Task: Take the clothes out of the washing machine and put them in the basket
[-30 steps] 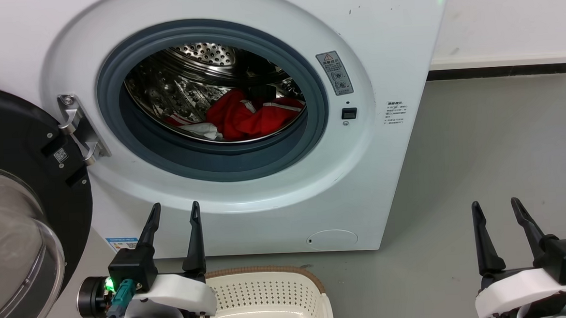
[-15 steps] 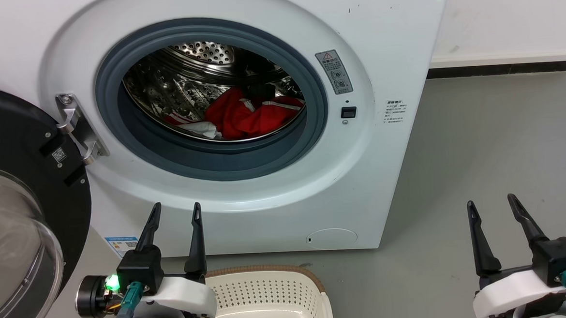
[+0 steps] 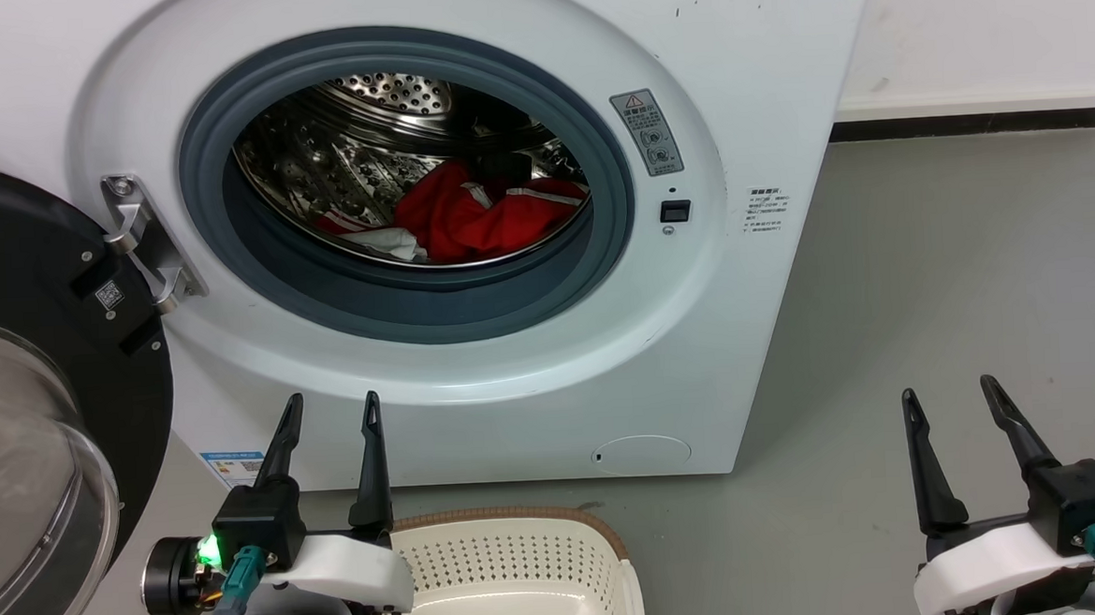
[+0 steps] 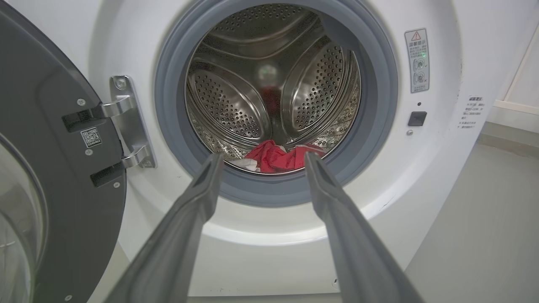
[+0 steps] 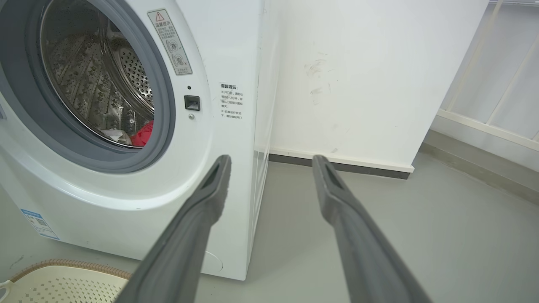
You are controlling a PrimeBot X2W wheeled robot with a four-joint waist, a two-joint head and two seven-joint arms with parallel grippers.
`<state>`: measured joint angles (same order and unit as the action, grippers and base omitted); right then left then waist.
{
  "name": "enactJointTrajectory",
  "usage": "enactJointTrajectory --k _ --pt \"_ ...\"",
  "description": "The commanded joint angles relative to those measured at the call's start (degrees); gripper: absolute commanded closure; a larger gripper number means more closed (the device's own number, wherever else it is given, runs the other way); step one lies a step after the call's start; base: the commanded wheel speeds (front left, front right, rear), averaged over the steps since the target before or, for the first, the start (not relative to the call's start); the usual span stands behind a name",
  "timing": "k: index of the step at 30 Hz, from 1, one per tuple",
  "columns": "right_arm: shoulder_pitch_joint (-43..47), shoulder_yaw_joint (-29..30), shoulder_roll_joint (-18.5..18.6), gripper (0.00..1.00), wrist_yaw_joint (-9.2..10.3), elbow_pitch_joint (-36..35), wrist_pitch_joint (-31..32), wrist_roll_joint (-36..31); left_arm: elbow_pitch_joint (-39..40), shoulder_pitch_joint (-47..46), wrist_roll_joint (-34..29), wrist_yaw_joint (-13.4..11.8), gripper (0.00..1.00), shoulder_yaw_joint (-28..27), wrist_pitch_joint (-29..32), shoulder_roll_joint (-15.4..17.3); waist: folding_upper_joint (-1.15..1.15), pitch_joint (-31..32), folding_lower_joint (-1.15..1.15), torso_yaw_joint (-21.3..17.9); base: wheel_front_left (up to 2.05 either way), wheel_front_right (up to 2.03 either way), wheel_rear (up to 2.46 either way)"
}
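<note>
crumpled bright red fabric clothes (image 3: 477, 219) with white stripes lie low inside the large white front-loading washing machine (image 3: 732, 73). a cream perforated plastic basket (image 3: 523, 552) sits just in front of it. the left gripper (image 3: 331, 401) and right gripper (image 3: 948, 388) hover before the machine, fingers apart, empty.

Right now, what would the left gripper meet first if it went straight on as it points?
Probably the clothes in the washing machine; the left gripper aims just above the grey rubber rim and might graze it.
</note>
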<state>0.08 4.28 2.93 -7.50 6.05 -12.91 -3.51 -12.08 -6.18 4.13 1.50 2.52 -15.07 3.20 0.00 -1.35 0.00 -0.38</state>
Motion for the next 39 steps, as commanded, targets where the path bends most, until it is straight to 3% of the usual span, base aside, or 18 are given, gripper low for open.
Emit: enactJointTrajectory --k 1,17,23,39 --pt "0.0 -0.1 -0.1 0.0 0.02 0.1 -0.3 0.1 0.0 -0.1 0.0 0.1 0.0 -0.2 -0.2 -0.1 0.0 -0.1 0.0 0.0 0.0 0.0 0.0" --pt "-1.9 -2.0 -0.1 0.0 0.02 -1.4 0.0 1.3 -2.1 -5.6 -0.3 -0.8 0.0 -0.4 -0.2 -0.3 0.0 -3.3 0.0 -1.9 0.0 0.0 0.0" --pt "-3.8 -3.6 -0.1 0.0 0.03 -2.4 0.0 2.5 -6.6 -13.6 -0.3 -0.7 0.0 -1.0 -0.1 -0.1 0.0 -7.8 0.0 -4.6 0.0 0.0 0.0" --pt "-10.6 -7.5 -0.1 0.0 0.03 -1.3 -1.9 6.6 -27.6 -40.6 0.7 1.5 0.0 -2.6 0.9 5.8 0.0 -23.1 0.0 -12.8 0.0 0.0 0.0"
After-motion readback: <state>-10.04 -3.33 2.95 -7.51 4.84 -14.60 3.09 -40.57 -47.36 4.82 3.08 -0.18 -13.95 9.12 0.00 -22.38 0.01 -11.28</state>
